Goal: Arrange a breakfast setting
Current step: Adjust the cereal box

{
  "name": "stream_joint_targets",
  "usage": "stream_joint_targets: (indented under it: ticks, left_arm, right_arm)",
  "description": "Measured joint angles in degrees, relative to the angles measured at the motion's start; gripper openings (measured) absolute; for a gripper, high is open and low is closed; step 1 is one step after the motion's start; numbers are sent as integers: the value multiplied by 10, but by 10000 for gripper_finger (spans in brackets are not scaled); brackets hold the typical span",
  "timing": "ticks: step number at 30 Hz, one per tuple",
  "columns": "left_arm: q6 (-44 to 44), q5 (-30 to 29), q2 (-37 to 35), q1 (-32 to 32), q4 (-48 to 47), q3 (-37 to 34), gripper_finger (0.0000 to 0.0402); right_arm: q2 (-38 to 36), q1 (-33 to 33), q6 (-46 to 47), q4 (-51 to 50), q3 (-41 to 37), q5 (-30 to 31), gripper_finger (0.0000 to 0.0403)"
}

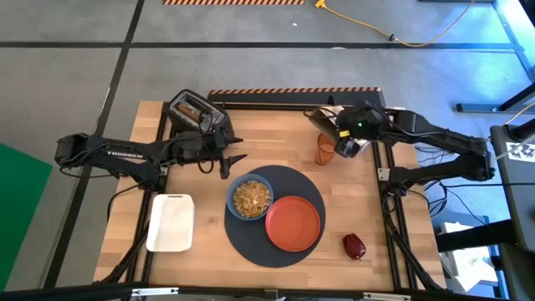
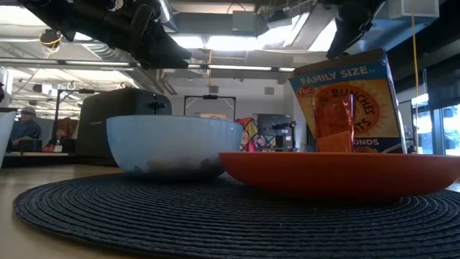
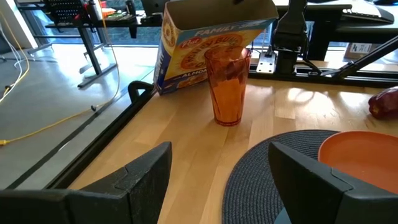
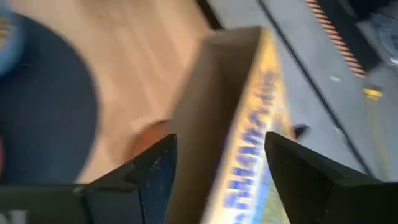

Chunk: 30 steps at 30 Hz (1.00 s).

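Observation:
The dark-grey mat (image 1: pixel 276 242) lies at the table's middle. On it stand the blue bowl (image 1: pixel 250 198), filled with cereal, and the orange plate (image 1: pixel 293 222). The translucent orange cup (image 1: pixel 324 149) stands upright on the wood past the mat's far right side. The dark-red fruit (image 1: pixel 354 246) lies on the wood right of the mat. My right gripper (image 4: pixel 221 149) is closing on a cereal box (image 1: pixel 322 117) just behind the cup. My left gripper (image 3: pixel 221 155) is open and empty over the mat's far left edge, facing the cup (image 3: pixel 227 87). The toast slice stands in the toaster's slot. My right gripper has the cereal box at its open top (image 4: pixel 214 143) between its two fingers, one by each wide face. It comes from above in the low view (image 2: pixel 348 39). The box (image 2: pixel 352 101) stands slightly tilted. The plate hides its bottom, so whether it is lifted does not show.
A dark toaster (image 1: pixel 196 111) stands at the far left corner. A white rectangular tray (image 1: pixel 171 221) lies left of the mat. Bare wood lies between the tray and the toaster and along the near edge. The table's raised dark frame (image 1: pixel 380 176) runs along its sides.

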Motion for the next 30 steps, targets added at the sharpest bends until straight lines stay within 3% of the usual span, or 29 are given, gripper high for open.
stream_joint_targets:
  ticks: [4,10,18,25,30]
  left_arm:
    - [0,0,0,0,0,0,262]
    - [0,-1,0,0,0,0,262]
    - [0,-2,0,0,0,0,262]
    - [0,-2,0,0,-2,0,262]
    - [0,-2,0,0,-8,0,262]
  right_arm:
    - [3,-11,0,-20,0,50,202]
    - [3,-40,0,-48,0,43,138]
    - [3,-139,-30,-60,44,7,11]
    - [3,-302,-77,-69,146,-119,12]
    - [3,-400,-103,-102,169,-165,7]
